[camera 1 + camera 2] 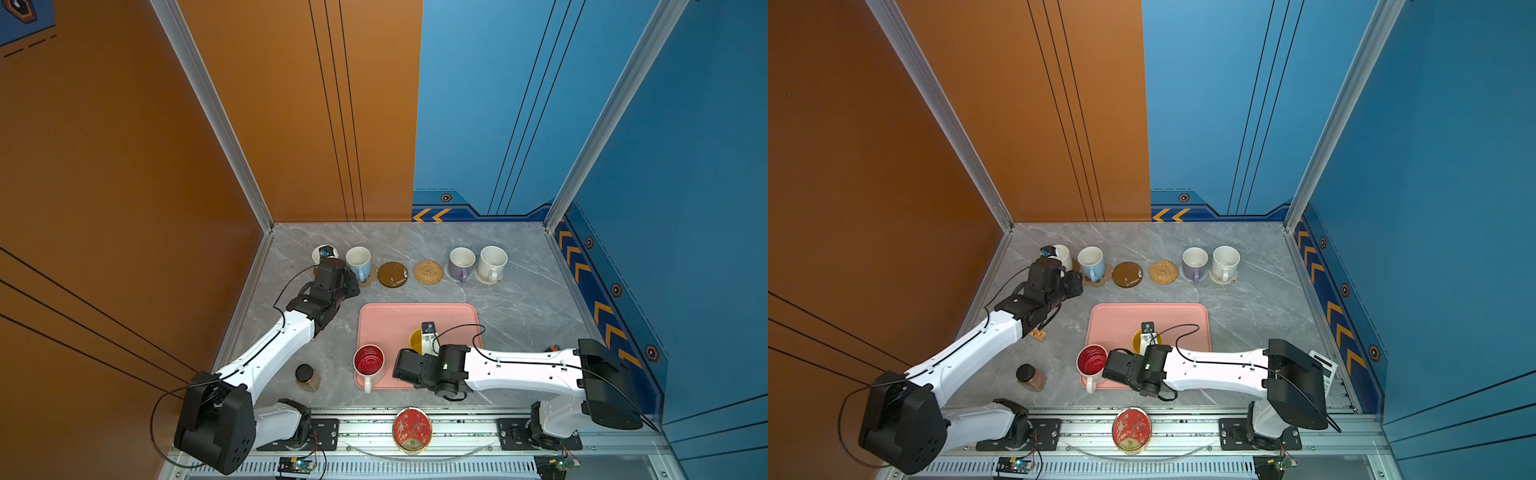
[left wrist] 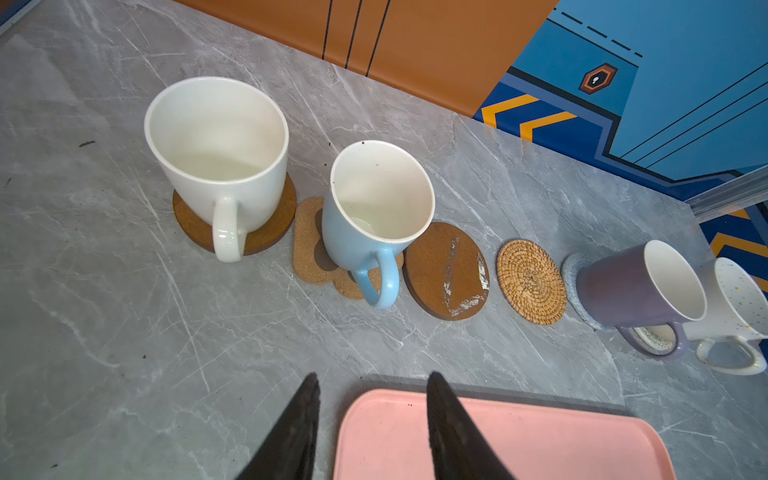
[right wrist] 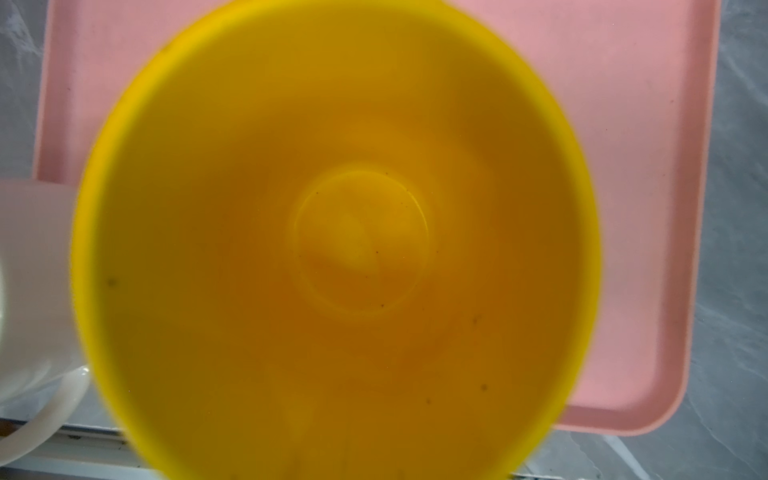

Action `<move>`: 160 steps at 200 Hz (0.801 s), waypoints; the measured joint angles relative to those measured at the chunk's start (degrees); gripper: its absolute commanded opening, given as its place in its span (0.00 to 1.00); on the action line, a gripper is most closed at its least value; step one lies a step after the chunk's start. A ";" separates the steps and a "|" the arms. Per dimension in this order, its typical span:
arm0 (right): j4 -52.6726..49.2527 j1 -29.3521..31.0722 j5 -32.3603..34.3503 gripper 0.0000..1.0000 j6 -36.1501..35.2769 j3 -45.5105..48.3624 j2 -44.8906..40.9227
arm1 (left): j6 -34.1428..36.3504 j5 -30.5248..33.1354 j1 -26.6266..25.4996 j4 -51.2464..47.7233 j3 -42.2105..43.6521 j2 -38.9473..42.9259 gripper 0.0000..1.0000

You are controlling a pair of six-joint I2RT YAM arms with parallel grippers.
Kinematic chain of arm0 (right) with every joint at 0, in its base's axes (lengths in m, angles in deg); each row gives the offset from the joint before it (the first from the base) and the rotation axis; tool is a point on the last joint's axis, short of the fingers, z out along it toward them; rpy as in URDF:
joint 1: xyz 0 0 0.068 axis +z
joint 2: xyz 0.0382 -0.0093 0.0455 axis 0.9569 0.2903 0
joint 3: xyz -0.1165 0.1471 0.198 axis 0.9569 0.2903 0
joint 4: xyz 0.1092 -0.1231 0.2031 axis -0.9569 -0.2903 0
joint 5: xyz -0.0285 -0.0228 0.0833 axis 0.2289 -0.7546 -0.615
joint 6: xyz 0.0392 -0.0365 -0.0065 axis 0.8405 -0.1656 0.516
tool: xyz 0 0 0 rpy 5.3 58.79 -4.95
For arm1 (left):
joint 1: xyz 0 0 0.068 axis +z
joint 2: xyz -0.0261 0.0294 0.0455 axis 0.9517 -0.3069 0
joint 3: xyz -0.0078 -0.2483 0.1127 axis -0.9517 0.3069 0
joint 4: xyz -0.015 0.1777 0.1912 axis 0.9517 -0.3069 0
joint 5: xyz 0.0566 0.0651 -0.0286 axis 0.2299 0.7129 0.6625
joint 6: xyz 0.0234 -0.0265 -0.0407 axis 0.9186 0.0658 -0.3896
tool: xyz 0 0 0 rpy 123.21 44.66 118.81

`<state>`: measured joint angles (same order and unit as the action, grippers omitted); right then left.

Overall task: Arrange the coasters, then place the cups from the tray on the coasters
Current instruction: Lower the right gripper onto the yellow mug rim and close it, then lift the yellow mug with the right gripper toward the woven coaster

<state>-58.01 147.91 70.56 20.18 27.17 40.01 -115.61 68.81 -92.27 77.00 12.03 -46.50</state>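
Observation:
Along the back stand a white cup point(image 2: 216, 137) on a brown coaster point(image 2: 266, 237), a light blue cup point(image 2: 374, 208) on the paw-shaped coaster point(image 2: 307, 245), a lavender cup point(image 1: 461, 264) and a speckled cup point(image 1: 492, 262) on crocheted coasters. A brown disc coaster point(image 1: 392, 274) and a rattan coaster point(image 1: 429, 272) lie bare between them. My left gripper point(image 2: 374, 386) hangs open and empty over the tray's point(image 1: 399, 320) far left corner. My right gripper point(image 1: 430, 341) is shut on the yellow cup point(image 3: 332, 249) over the tray, its fingers hidden. The red-inside cup point(image 1: 368, 360) stands at the tray's front left.
A dark-lidded jar point(image 1: 306, 376) stands left of the tray, beside my left arm. A red-and-gold tin point(image 1: 412, 430) sits on the front rail. Walls close the left, back and right sides.

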 measured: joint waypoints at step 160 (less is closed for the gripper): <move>4.96 -18.49 -1.49 0.00 -20.11 -3.08 -1.57 | 0.02 0.00 0.00 0.00 0.00 -0.02 0.44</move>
<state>-53.05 129.42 69.08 0.08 24.09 38.44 -115.58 68.81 -92.27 77.00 12.03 -46.52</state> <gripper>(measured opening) 0.149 0.438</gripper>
